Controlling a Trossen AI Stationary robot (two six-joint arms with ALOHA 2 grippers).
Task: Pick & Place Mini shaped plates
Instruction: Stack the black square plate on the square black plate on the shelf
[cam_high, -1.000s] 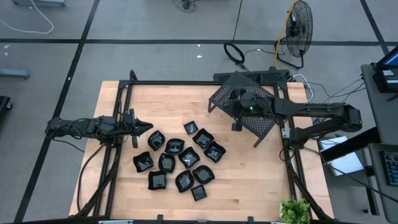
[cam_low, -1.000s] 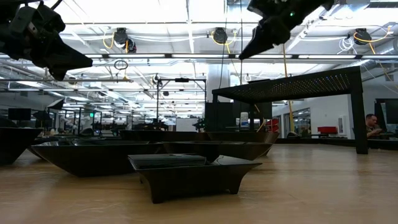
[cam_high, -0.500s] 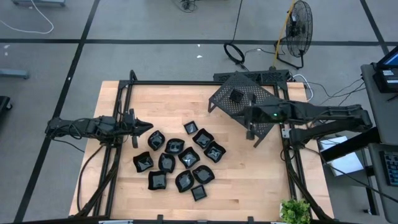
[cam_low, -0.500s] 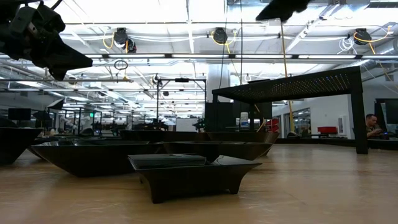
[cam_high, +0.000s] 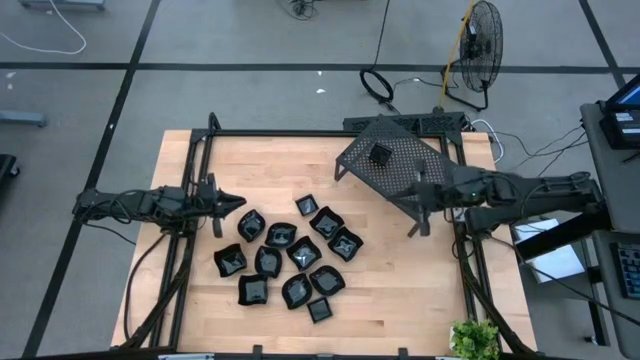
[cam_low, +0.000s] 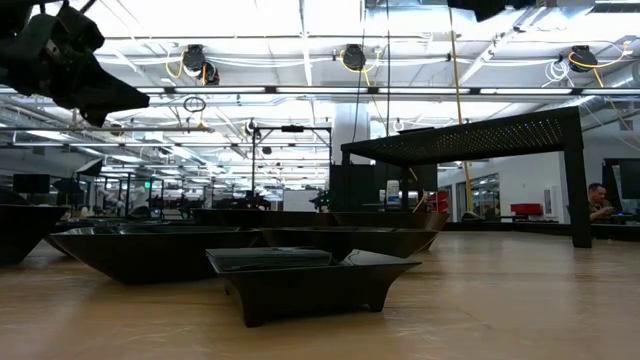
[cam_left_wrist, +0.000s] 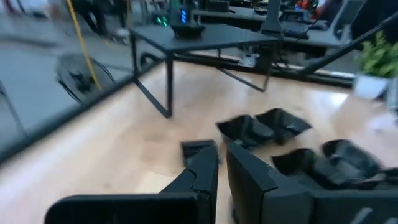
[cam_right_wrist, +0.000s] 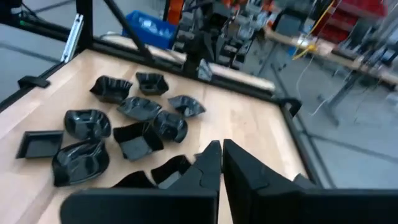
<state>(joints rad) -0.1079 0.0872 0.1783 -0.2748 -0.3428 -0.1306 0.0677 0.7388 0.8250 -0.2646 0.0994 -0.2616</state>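
Note:
Several mini shaped plates (cam_high: 290, 255), small glossy black dishes, lie clustered on the wooden table's middle; they also show in the right wrist view (cam_right_wrist: 124, 124) and the low view (cam_low: 300, 275). One more plate (cam_high: 380, 154) sits on top of the black perforated rack (cam_high: 405, 172) at the far right. My right gripper (cam_high: 414, 189) hangs shut and bare over the rack's right part, pointing toward the table's left. My left gripper (cam_high: 238, 203) hovers shut at the table's left, just left of the cluster, with nothing in it.
The rack stands on legs (cam_low: 572, 180) with room beneath it. Black frame rails (cam_high: 200, 170) run along the table's sides. Bare wood (cam_high: 400, 290) lies near the front right. A plant (cam_high: 473, 338) stands at the near right corner, a fan (cam_high: 480, 45) behind the table.
My right gripper has drawn back from above the rack's middle toward the table's right edge and risen out of the low view, staying shut. The plate on the rack, covered by the gripper before, now shows and rests there.

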